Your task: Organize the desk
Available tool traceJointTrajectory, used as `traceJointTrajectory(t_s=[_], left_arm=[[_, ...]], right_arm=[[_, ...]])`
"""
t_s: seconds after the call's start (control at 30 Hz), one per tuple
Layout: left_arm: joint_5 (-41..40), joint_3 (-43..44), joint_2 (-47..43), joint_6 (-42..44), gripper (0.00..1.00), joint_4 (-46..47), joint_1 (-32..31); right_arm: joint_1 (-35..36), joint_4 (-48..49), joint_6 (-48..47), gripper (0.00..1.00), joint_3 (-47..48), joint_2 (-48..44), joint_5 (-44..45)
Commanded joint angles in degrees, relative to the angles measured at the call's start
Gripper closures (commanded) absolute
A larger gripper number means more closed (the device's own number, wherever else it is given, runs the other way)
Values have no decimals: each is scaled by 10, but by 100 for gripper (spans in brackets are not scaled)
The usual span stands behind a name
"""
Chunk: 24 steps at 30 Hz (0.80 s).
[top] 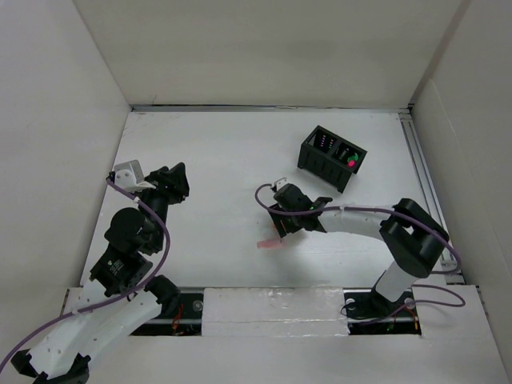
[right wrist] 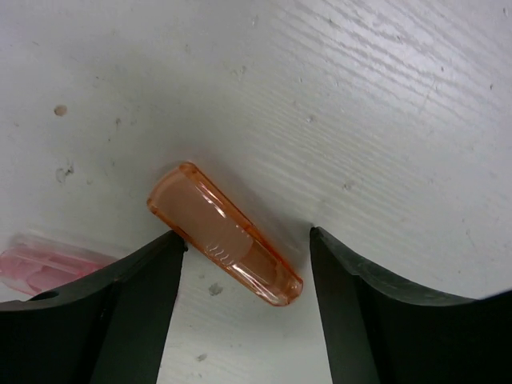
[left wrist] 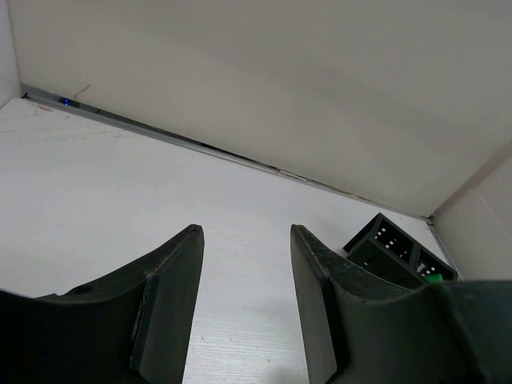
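Observation:
The desk (top: 216, 160) is a white tabletop with white walls. A clear orange cap (right wrist: 224, 234) lies flat on it between the fingers of my right gripper (right wrist: 248, 240), which is open and low over it; the left finger's tip is close to the cap. In the top view my right gripper (top: 280, 228) is at mid-desk and hides the orange cap. A clear pink piece (right wrist: 48, 264) lies to the left, also in the top view (top: 269, 242). My left gripper (left wrist: 246, 236) is open and empty; in the top view it (top: 174, 178) is at the left.
A small black compartmented box (top: 332, 157) stands at the back right, with a green and red item in one cell; it also shows in the left wrist view (left wrist: 400, 254). A metal rail (top: 428, 172) runs along the right edge, another along the back wall (left wrist: 200, 144).

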Motion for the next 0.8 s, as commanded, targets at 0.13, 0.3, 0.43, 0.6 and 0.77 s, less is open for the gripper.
traceJointTrajectory(t_s=[0.13,0.3,0.43,0.6,0.77], left_arm=[[4,21,-2,7,57,18,3],[3,21,1,7,57,17,3],[3,22,4,7,57,16,3],[4,21,5,7,57,16,3],[10,22,13,7,57,17,3]], right_arm=[[4,49,-25,41,25,26,-17],[4,63,-24,50,34,47,-34],[4,78,-15,63,38,61,-37],[-2,103,7,82,28,38,-36],[-36,134,33,84,60,-3,-29]])
